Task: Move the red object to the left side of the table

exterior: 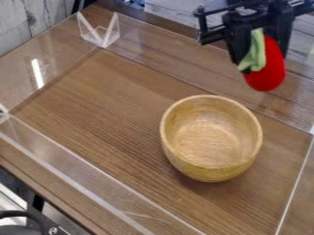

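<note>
The red object (265, 66), a small matte red toy fruit with a green leafy top, hangs in the air at the upper right, above and behind the wooden bowl. My gripper (254, 46) is shut on its green top, black fingers coming down from the top edge of the view. The fruit dangles below the fingers, well off the table (110, 110), a brown wood-grain top.
A round wooden bowl (212, 137) stands on the right half of the table. Clear acrylic walls (50, 64) edge the table, with a clear bracket (98, 30) at the far left corner. The left half of the tabletop shows bare wood.
</note>
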